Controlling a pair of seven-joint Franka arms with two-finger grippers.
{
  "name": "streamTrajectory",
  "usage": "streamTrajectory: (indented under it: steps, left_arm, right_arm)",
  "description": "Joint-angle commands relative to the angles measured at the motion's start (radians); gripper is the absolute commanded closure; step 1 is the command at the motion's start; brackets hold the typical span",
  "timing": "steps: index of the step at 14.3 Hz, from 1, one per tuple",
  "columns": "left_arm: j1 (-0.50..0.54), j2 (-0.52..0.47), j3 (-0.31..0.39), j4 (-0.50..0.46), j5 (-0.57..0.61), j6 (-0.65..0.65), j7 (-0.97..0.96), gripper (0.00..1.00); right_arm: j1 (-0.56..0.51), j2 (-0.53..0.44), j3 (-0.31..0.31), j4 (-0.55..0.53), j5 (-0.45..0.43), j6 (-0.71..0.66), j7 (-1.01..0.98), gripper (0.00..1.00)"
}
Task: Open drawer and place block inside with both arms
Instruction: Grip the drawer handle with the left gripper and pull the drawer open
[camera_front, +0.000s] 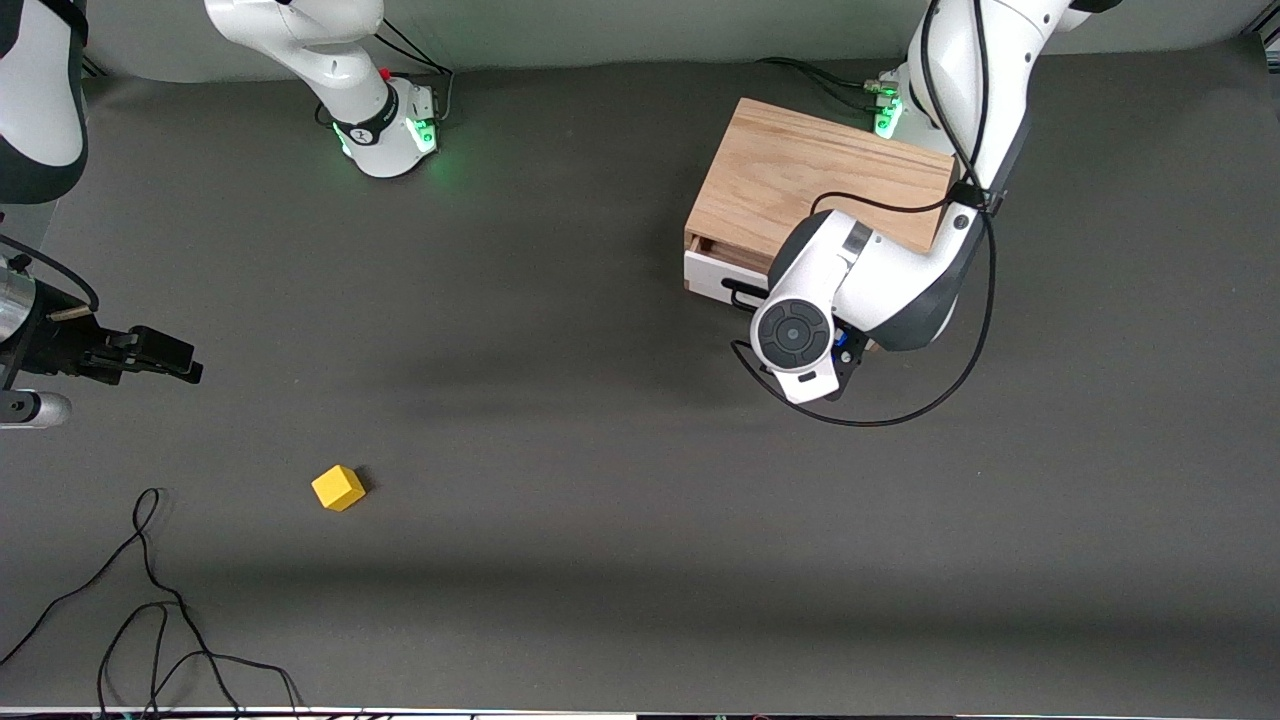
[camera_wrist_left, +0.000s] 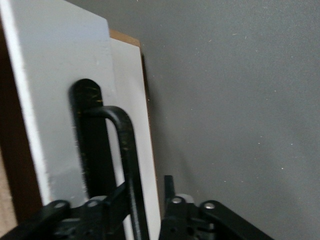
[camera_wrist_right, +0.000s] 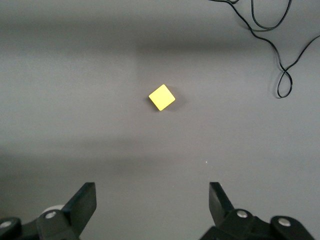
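The black wire handle (camera_wrist_left: 125, 165) of the white-fronted drawer (camera_front: 712, 277) is between the closing fingers of the left gripper (camera_wrist_left: 150, 210), and the drawer is seen pulled slightly out of the light oak box (camera_front: 800, 180). The small bright yellow cube (camera_front: 338, 488) is left on the dark grey table (camera_front: 560, 480), toward the right arm's end. Above it, the right gripper (camera_wrist_right: 152, 205) is held spread wide.
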Motion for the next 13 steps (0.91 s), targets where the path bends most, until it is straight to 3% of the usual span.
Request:
streamTrajectory:
  steps: [1, 13]
  left_arm:
    - [-0.022, 0.008, 0.015, 0.031, 0.04, 0.055, 0.0, 0.97]
    - [-0.012, 0.017, 0.016, 0.121, 0.133, 0.142, 0.098, 1.0]
  right_arm:
    - [0.01, -0.029, -0.008, -0.032, -0.011, 0.004, -0.009, 0.0]
    - [0.008, -0.032, -0.011, -0.041, -0.011, 0.027, -0.011, 0.0]
